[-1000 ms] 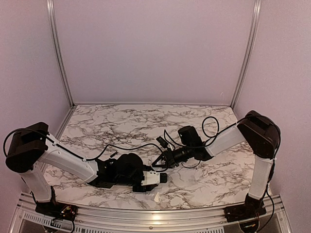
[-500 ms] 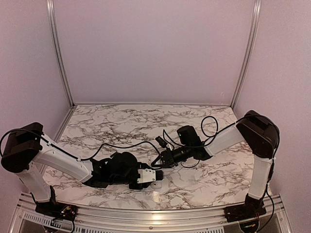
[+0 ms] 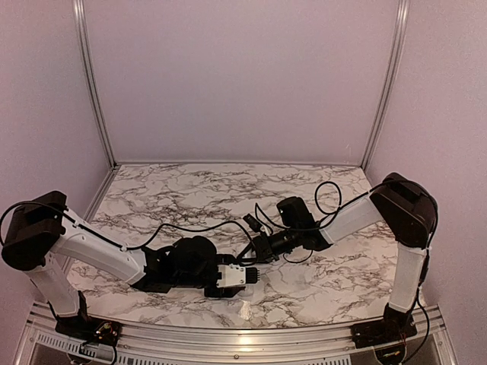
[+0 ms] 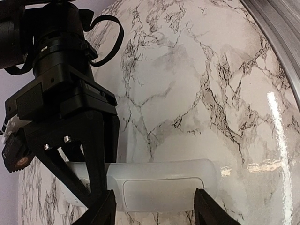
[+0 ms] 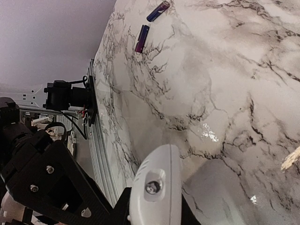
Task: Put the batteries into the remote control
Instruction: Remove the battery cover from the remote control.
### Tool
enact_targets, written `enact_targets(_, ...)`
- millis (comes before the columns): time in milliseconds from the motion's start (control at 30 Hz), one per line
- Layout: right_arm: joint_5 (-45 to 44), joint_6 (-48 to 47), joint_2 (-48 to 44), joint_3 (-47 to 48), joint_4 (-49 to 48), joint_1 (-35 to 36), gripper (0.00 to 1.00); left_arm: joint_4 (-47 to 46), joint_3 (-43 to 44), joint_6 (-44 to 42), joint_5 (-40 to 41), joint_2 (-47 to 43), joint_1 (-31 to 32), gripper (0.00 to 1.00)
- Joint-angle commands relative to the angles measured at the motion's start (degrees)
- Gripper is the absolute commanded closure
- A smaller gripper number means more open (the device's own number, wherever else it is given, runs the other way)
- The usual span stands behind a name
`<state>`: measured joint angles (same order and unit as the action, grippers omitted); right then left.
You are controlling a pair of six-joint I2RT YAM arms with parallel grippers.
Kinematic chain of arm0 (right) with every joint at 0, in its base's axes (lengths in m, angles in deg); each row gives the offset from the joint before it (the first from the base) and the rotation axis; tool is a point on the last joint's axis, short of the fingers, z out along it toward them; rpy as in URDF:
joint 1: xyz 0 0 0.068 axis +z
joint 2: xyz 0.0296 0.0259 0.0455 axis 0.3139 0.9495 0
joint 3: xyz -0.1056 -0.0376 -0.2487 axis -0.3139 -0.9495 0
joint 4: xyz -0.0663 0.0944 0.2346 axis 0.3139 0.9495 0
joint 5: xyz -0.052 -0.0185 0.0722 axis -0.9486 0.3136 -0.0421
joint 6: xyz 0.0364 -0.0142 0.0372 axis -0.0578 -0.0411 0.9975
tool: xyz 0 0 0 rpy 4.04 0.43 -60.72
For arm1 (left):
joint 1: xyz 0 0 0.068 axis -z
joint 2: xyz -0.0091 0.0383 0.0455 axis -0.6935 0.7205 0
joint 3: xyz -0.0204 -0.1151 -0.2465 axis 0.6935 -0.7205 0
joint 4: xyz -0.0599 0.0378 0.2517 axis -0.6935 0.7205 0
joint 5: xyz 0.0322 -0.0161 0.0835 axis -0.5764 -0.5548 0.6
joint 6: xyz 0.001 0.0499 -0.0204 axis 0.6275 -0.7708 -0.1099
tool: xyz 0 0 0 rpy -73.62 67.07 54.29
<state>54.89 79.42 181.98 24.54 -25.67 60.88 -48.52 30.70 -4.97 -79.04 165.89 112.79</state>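
So, the remote control (image 4: 164, 180) was down near the front middle of the marble table (image 4: 197, 70), long axis running sideways across our left wrist view, flat back panel facing us. Our right gripper (image 4: 86, 186) was clamped on its end at the left of that view. The left gripper (image 4: 157, 212) had fingers spread along the lower edge, gripping nothing. The batteries (image 5: 142, 38) lay close together on the marble

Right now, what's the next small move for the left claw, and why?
Probably slide the back cover off the remote control: the right claw clamps its end, the left claw straddles the closed cover, and the batteries lie loose on the table.
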Motion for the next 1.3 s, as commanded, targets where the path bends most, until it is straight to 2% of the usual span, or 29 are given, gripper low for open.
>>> enact_targets(0,-0.5,-0.9,1.4,1.1,1.7,0.6,1.0,2.0,1.9,1.1,-1.7,2.6,-0.2,0.41)
enact_targets(600,-0.2,-1.4,1.5,1.1,1.9,0.5,1.0,2.8,2.7,1.1,-1.2,5.5,-0.4,0.37)
enact_targets(833,0.1,-1.7,1.4,1.2,2.1,0.6,1.0,2.8,3.2,0.6,2.4,6.8,-0.7,0.46)
enact_targets(1033,0.2,-2.1,1.4,1.3,2.5,0.5,1.0,2.3,3.1,-0.2,4.1,6.6,-0.9,0.47)
enact_targets(1267,-0.4,-2.8,2.0,1.6,3.9,0.4,1.0,-1.8,1.1,-1.3,6.6,2.3,-0.8,0.47)
